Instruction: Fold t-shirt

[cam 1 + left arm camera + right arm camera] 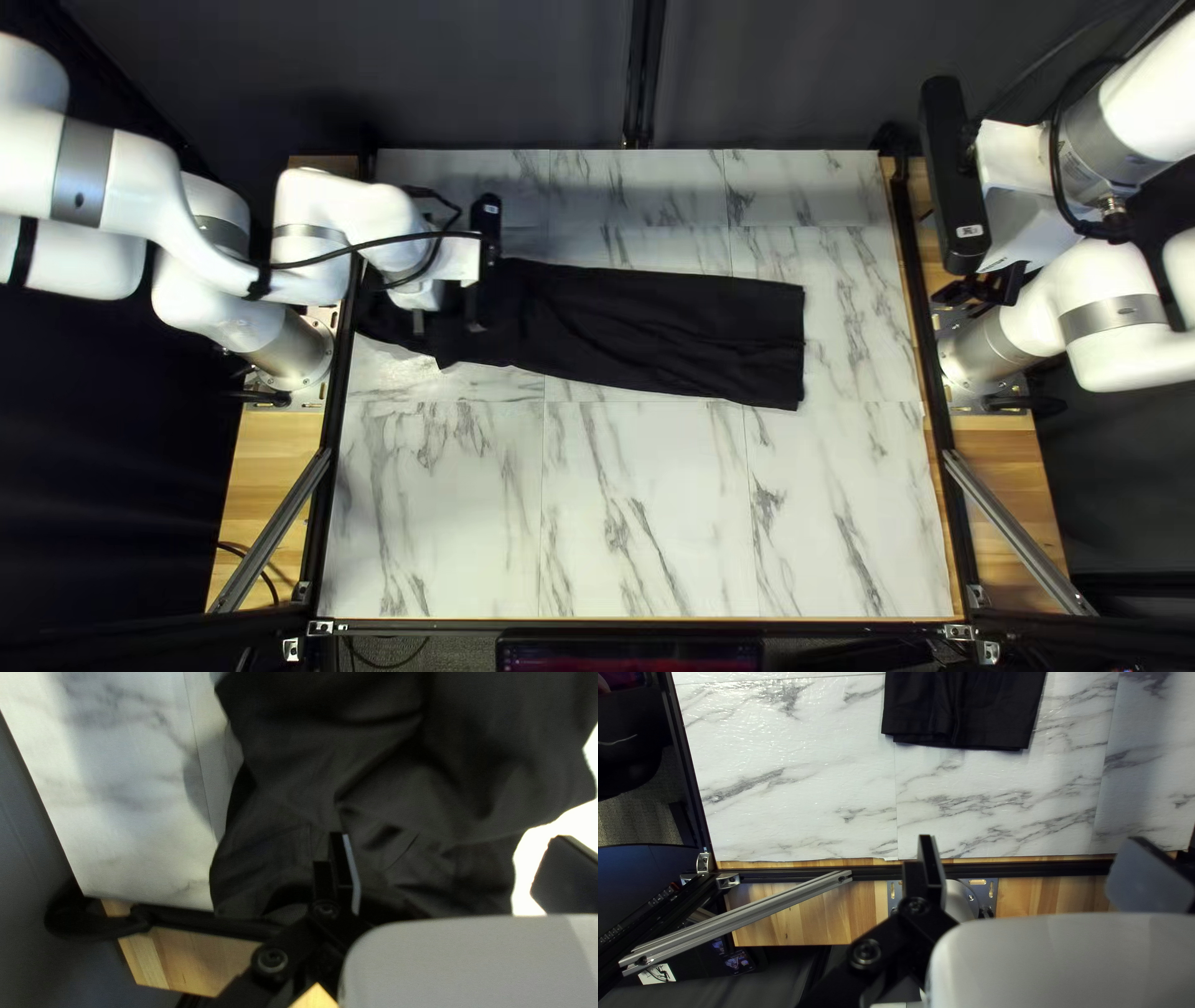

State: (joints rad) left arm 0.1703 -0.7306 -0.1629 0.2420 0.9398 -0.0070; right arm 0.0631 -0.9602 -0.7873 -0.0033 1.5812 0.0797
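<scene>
T-shirt (672, 330), black and laid in a long strip, runs across our marbled table (647, 510), rumpled near the table's left edge and straight-hemmed toward its right. We have our left gripper (446, 319) over the rumpled end by the table's left edge, fingers wide apart; our right gripper (977, 293), spread just as wide, hangs by the table's right edge.

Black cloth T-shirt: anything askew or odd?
Slightly. The black cloth T-shirt lies in a strip skewed to the seams of the white marble-patterned tabletop; its end below the left claw is rumpled, and the other end's layers don't line up. No spill or damage visible.
</scene>
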